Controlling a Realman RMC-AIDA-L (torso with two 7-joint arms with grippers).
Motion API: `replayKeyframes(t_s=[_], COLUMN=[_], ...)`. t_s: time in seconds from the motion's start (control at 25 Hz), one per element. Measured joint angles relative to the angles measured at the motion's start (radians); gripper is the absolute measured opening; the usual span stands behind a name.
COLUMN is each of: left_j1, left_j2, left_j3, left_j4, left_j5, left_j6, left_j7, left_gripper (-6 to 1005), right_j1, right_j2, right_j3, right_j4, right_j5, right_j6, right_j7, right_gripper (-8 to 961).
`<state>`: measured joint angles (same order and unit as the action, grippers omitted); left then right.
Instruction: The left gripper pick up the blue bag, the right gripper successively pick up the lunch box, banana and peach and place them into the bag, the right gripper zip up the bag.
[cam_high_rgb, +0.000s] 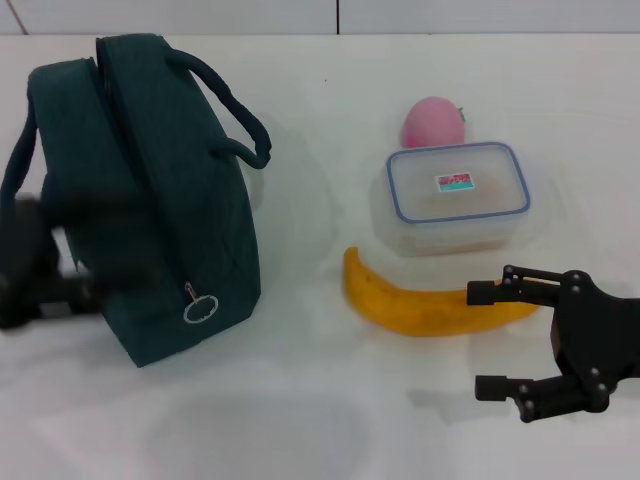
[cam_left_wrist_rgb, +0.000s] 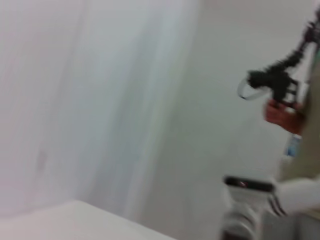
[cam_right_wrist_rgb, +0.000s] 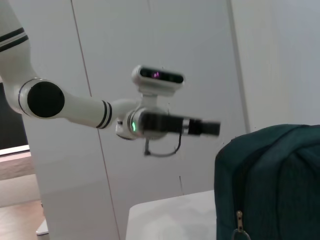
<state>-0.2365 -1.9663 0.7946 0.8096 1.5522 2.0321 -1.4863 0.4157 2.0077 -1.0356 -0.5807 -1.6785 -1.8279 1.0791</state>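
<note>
The job looks to be at its very first step: the blue bag (cam_high_rgb: 150, 200) stands upright on the white table (cam_high_rgb: 300, 420) at the left of the head view, its zipper shut with the ring pull (cam_high_rgb: 200, 308) hanging low on the near edge, and nothing is packed yet. The left gripper (cam_high_rgb: 30, 270) sits at the far left edge of that frame, pressed close against the bag's side and blurred; its jaws are apart, and it does not have hold of any fabric. The right gripper (cam_high_rgb: 490, 340) waits at the lower right, its two fingers clearly spread and empty, the upper fingertip just beside the tip of the banana (cam_high_rgb: 430, 305). The lunch box (cam_high_rgb: 458, 195) lies right of centre, just above the banana, and the peach (cam_high_rgb: 434, 122) sits above the box, close to its far edge. The next move, as I judge it, calls for the left arm to secure a handle (cam_high_rgb: 235, 110) or the top edge and lift the bag; the zipper would also need opening before the box, first in line, can go in.
</note>
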Motion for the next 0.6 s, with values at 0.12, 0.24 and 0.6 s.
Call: replayKeyframes(t_s=[0.12,0.24,0.6], left_j1=[-0.036,-0.086,-0.190], left_j2=[0.005,0.021,0.056], left_j3=[-0.092,-0.171,-0.236], left_j4=[0.024,0.027,0.111], left_j5=[0.002,0.009,0.149], left_j6=[-0.003,-0.019,-0.253], left_j7=[-0.055,-0.119,-0.299], left_gripper=[879,879,878], right_j1=[-0.001,-0.005,-0.008], right_j2=[0.002,0.002,0.003], right_j3=[0.003,0.010,0.012], right_j4=[0.005,0.010,0.013], right_j5=[0.004,0.006,0.020], right_j6=[0.004,0.004,0.023], right_j7=[-0.009,-0.011,-0.012], right_gripper=[885,885,885])
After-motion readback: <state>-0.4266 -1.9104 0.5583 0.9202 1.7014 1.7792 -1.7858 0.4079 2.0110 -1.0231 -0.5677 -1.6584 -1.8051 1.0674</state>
